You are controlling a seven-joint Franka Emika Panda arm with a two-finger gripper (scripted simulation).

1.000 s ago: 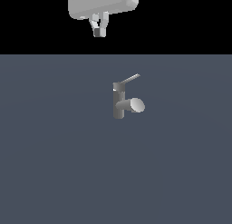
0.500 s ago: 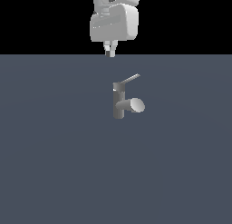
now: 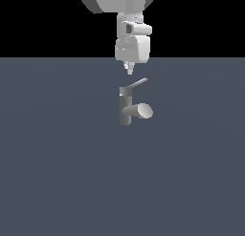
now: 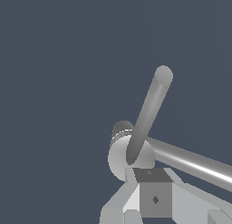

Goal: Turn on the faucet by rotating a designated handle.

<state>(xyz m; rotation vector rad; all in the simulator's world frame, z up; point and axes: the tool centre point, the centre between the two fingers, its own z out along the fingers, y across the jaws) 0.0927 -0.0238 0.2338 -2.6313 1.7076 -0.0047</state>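
The faucet [image 3: 125, 110] is a small grey tap with an upright post and a short thick spout [image 3: 141, 111] pointing to the exterior view's right. The handle [image 3: 139, 82] is a thin light-grey lever slanting up from the top cap to the exterior view's right. My gripper [image 3: 128, 68] hangs straight down just above the cap, a little to the left of the lever's tip, touching nothing. Its fingers are together and empty. The wrist view shows the faucet's round cap [image 4: 118, 160] from above with two bars projecting from it. I cannot tell there which bar is the lever.
The faucet stands on a plain dark blue-grey floor [image 3: 57, 182] that fills the lower part of the exterior view. Nothing else shows on it. Black background lies behind the arm.
The gripper has moved down and towards the exterior view's right, from well above the faucet to just over its top cap. The faucet and its lever have not moved.
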